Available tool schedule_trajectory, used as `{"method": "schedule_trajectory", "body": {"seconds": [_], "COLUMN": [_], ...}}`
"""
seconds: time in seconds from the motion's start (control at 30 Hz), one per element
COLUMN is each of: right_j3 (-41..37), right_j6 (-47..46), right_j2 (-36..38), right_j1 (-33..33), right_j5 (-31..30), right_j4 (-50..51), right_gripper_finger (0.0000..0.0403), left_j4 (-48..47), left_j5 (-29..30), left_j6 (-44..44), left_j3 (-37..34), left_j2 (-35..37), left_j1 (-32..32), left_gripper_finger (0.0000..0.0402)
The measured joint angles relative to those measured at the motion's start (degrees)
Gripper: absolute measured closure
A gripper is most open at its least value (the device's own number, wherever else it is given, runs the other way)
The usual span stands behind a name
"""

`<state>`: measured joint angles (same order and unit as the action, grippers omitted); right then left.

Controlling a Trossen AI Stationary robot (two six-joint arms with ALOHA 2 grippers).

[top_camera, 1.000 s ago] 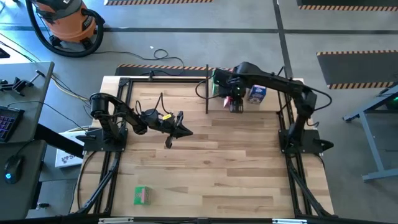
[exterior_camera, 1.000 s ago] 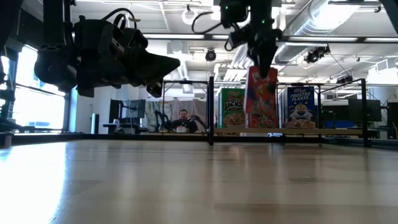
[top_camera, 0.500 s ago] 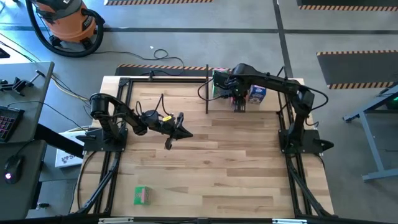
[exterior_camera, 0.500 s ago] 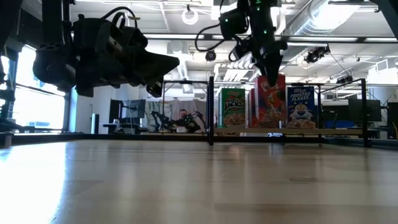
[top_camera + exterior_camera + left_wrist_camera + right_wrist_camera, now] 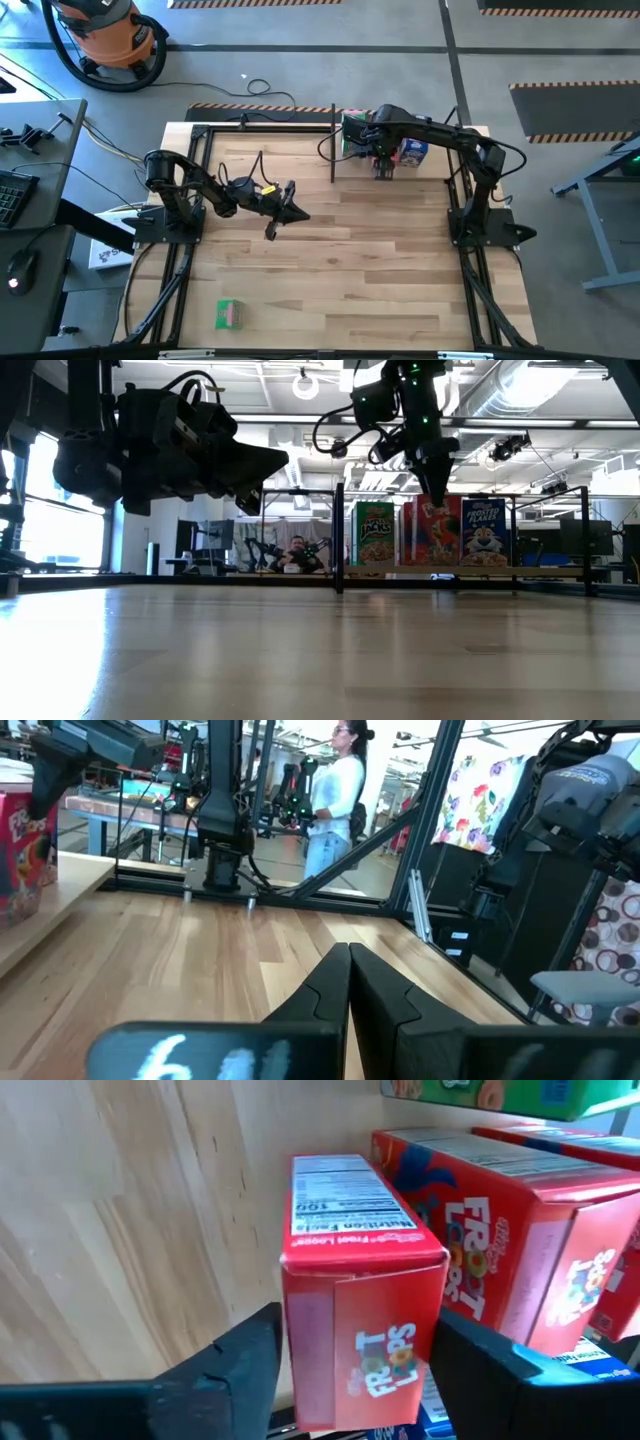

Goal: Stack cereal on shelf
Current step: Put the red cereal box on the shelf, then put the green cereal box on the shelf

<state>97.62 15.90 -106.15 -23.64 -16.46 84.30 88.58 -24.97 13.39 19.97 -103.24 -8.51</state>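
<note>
Red cardboard catches the eye first: a red box (image 5: 360,1320) stands upright on the raised shelf (image 5: 520,570), which runs along the back edge toward the right corner. The right hand (image 5: 433,482) reaches down over this box from above and has it between its two sides. Whether the hand is gripping the box or has let go I cannot tell.

Just beside it stands a second red box (image 5: 500,1250), front facing out. A green box (image 5: 373,533) stands on one side of the reds, next to the post (image 5: 340,535). A blue box (image 5: 484,532) stands on the other side.

Well apart from all this, another green box (image 5: 228,314) lies flat near the front left corner of the bench.

The left hand (image 5: 350,952) hangs closed and empty above the left half of the bench.

Beyond the bench a person (image 5: 335,790) in a white top stands in the room. An orange vacuum (image 5: 105,30) sits on the floor.
</note>
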Motion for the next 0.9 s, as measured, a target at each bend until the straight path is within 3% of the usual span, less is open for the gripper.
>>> {"method": "schedule_trajectory", "body": {"seconds": [0.33,0.6,0.77,0.9], "right_j3": [1.72,13.52,15.02,3.38], "right_j6": [-0.45,-2.63,-5.4,-7.29], "right_j2": [0.0,0.05,4.33,13.29], "right_j1": [0.04,1.39,3.97,6.55], "right_j5": [-2.41,-2.1,4.52,5.95], "right_j4": [0.1,5.3,3.04,-7.83], "right_gripper_finger": [0.0171,0.0178,0.0241,0.0332], "left_j4": [0.02,0.02,-0.12,-0.73], "left_j5": [0.01,1.04,3.85,3.8], "left_j6": [0.0,-0.02,-0.65,-1.84], "left_j3": [0.0,0.0,0.0,0.0], "left_j2": [0.0,0.0,0.0,-0.04], "left_j1": [0.0,-0.02,0.0,1.39], "left_gripper_finger": [0.0402,0.0401,0.0402,0.0402]}}
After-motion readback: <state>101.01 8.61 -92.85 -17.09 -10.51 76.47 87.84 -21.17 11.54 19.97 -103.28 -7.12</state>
